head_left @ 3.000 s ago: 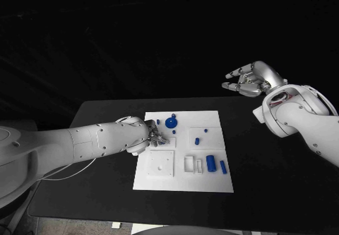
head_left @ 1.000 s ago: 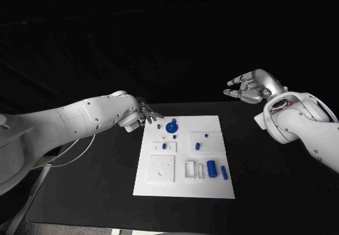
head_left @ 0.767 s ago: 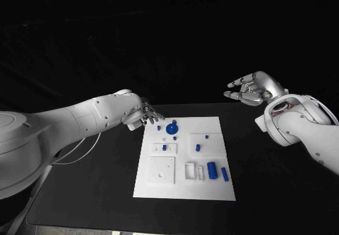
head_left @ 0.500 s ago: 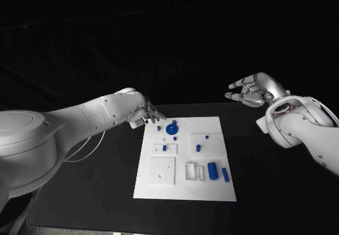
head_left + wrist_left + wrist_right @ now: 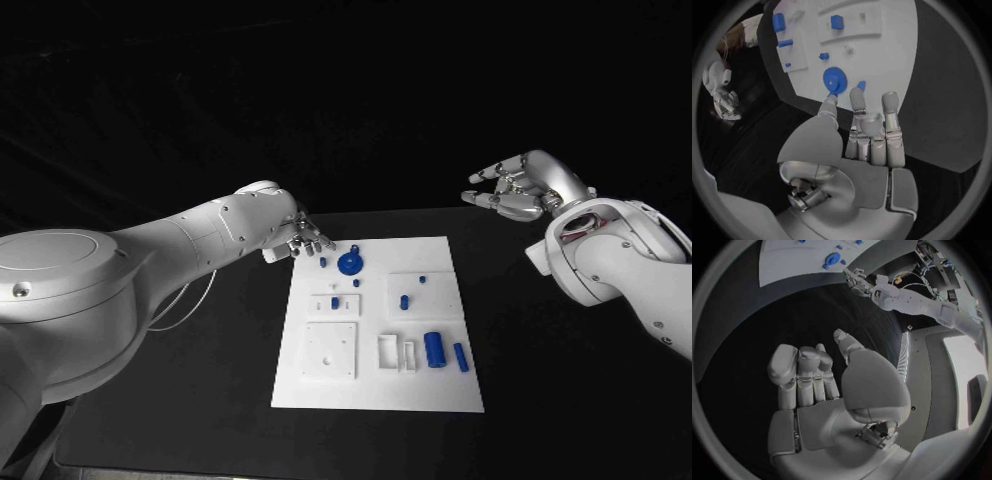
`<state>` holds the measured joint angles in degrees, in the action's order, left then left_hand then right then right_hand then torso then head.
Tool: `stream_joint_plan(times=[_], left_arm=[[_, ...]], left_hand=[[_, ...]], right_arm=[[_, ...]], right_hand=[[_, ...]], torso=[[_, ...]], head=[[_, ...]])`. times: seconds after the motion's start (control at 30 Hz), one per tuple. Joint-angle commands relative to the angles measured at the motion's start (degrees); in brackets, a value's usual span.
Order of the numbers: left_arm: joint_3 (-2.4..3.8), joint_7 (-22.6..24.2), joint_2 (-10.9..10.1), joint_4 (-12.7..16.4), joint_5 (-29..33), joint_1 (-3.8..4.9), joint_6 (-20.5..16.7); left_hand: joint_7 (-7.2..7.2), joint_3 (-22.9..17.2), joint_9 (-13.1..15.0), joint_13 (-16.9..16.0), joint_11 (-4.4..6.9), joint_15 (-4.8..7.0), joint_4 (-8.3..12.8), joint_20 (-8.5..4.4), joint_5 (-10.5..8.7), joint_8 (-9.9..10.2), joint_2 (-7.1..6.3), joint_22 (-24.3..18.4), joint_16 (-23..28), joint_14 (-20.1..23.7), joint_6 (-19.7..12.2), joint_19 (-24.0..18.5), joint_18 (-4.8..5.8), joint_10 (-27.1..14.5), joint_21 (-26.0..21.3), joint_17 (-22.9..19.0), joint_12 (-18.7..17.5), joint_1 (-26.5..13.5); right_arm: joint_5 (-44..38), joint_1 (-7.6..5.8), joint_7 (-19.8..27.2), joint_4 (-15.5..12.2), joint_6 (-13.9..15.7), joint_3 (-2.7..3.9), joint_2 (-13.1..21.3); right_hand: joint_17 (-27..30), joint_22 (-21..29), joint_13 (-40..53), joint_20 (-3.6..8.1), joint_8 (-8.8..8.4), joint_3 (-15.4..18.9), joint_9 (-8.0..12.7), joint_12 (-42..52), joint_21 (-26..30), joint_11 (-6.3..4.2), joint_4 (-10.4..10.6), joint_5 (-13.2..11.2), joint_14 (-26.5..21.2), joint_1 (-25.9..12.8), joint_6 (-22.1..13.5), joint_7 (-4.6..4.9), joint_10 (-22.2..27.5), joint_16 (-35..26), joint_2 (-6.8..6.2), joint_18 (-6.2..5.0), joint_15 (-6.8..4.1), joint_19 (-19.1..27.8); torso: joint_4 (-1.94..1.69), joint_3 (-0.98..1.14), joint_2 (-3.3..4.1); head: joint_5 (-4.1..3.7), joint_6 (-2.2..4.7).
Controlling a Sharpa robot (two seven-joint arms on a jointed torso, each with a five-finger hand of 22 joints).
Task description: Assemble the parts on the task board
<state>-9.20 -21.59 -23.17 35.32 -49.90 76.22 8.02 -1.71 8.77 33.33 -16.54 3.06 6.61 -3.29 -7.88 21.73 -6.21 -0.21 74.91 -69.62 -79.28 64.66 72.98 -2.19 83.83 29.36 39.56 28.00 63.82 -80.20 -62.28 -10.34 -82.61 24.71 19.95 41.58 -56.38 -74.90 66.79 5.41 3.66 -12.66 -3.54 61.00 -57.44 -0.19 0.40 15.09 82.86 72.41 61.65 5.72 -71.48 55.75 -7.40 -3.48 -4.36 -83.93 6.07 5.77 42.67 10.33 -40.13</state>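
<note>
Left hand [image 5: 300, 238] now lifted off the board [image 5: 378, 395] empty, fingers loosely apart near the blue disc [image 5: 351, 264], right hand [image 5: 522, 187] idle, half-curled, so next pickup pending.

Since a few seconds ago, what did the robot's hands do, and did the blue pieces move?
The left hand lifted off the middle of the task board and drew back to its far left corner, holding nothing. A small blue part now shows where it was. The right hand stayed raised off to the side, and the round blue part stayed put.
</note>
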Motion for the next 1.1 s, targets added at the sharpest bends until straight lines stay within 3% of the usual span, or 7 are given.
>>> stream_joint_plan(times=[0.03,0.3,0.6,0.8,0.87,1.0,1.1], left_arm=[[0.03,1.21,0.31,-0.82,-0.72,0.0,2.01],[0.01,1.42,0.78,-3.18,-0.67,-0.05,2.92],[-0.05,1.6,1.28,-3.96,0.14,-0.45,5.0],[-0.3,1.59,1.68,-4.8,-0.25,-0.95,5.4],[-0.45,1.71,1.8,-5.17,-1.07,-1.12,5.1],[-0.67,1.87,1.82,-5.63,-1.75,-1.3,4.79],[-0.75,2.0,1.81,-5.8,-1.99,-1.37,4.84]], left_hand=[[0.12,-0.11,0.28,-0.05,-0.26,-0.02,-0.56,0.2,-0.49,-0.57,-0.57,0.97,-0.37,0.42,-0.43,0.0,0.16,-0.14,-0.22,0.04,0.3,-0.28],[0.28,-1.02,2.37,-0.09,-0.19,-0.02,-1.94,0.21,-0.85,-2.58,-1.74,0.99,-0.53,0.68,-1.25,-0.18,0.19,-0.43,-0.11,-0.11,0.49,-0.61],[0.46,-1.28,3.36,-0.25,-0.17,0.01,-1.97,0.19,-0.53,-3.41,-1.54,1.03,-1.02,0.86,-1.13,-0.34,0.26,-0.6,0.07,0.22,0.86,-0.56],[0.87,-0.59,9.59,-0.34,0.0,0.11,-1.04,0.09,0.66,-5.5,-0.69,1.01,-1.28,1.06,-2.14,-0.54,0.37,-0.86,0.31,0.04,1.12,-0.54],[1.0,-0.3,12.3,-0.48,0.07,0.15,-0.75,0.05,1.23,-7.32,-0.52,1.02,-1.44,1.08,-3.33,-0.57,0.42,-1.08,0.39,0.1,1.39,-0.55],[0.9,-0.09,13.62,-0.63,0.1,0.05,-0.75,0.11,1.44,-8.98,-0.21,0.97,-1.51,1.13,-5.04,-0.66,0.37,-1.49,0.4,-0.08,1.88,-0.55],[0.88,-0.08,13.58,-0.64,0.09,0.06,-0.77,0.12,1.39,-9.12,-0.2,1.0,-1.56,1.12,-5.23,-0.62,0.36,-1.51,0.44,-0.04,1.96,-0.56]], right_arm=[[-0.09,0.0,0.11,-0.1,-0.36,0.06,-0.09],[-0.23,-0.01,0.04,-0.21,-0.3,0.18,-0.08],[-0.25,-0.01,0.0,-0.18,-0.29,0.25,-0.1],[-0.28,-0.03,-0.03,-0.26,-0.31,0.27,-0.14],[-0.29,-0.03,-0.05,-0.3,-0.28,0.28,-0.13],[-0.3,-0.04,-0.08,-0.41,-0.25,0.28,-0.14],[-0.31,-0.04,-0.09,-0.46,-0.24,0.29,-0.13]], right_hand=[[-0.06,-7.51,-0.1,-0.19,-0.12,0.14,-0.03,-0.22,0.18,0.07,0.29,0.09,-0.06,-0.01,-0.09,0.04,0.1,-0.25,-0.13,-0.7,0.16,-1.67],[-0.08,-7.52,-0.08,-0.19,-0.12,0.13,-0.03,-0.2,0.16,0.07,0.34,0.05,-0.05,0.01,-0.09,0.04,0.08,-0.22,-0.15,-0.7,0.16,-1.68],[-0.11,-7.52,-0.07,-0.19,-0.12,0.13,-0.03,-0.18,0.13,0.07,0.43,-0.02,-0.04,0.04,-0.08,0.04,0.06,-0.19,-0.18,-0.7,0.17,-1.68],[-0.11,-7.52,-0.07,-0.19,-0.12,0.13,-0.03,-0.18,0.13,0.07,0.43,-0.02,-0.04,0.04,-0.08,0.04,0.06,-0.19,-0.18,-0.7,0.17,-1.68],[-0.11,-7.52,-0.07,-0.19,-0.12,0.13,-0.03,-0.18,0.13,0.07,0.43,-0.02,-0.04,0.04,-0.08,0.04,0.06,-0.19,-0.18,-0.7,0.17,-1.68],[-0.11,-7.51,-0.11,-0.2,-0.12,0.09,-0.03,-0.22,0.17,0.07,0.53,-0.02,-0.05,0.1,-0.13,0.04,0.07,-0.2,-0.29,-0.7,0.17,-1.67],[-0.11,-7.51,-0.11,-0.2,-0.12,0.09,-0.03,-0.22,0.17,0.07,0.53,-0.02,-0.05,0.1,-0.13,0.04,0.07,-0.2,-0.29,-0.7,0.17,-1.67]], torso=[[0.12,0.13,0.28],[0.28,0.16,0.51],[0.36,0.21,0.69],[0.4,0.19,0.71],[0.34,0.18,0.7],[0.41,0.2,0.67],[0.38,0.2,0.66]], head=[[0.1,0.11],[0.17,0.18],[0.23,0.34],[0.21,0.29],[0.15,0.23],[0.13,0.24],[0.06,0.18]])
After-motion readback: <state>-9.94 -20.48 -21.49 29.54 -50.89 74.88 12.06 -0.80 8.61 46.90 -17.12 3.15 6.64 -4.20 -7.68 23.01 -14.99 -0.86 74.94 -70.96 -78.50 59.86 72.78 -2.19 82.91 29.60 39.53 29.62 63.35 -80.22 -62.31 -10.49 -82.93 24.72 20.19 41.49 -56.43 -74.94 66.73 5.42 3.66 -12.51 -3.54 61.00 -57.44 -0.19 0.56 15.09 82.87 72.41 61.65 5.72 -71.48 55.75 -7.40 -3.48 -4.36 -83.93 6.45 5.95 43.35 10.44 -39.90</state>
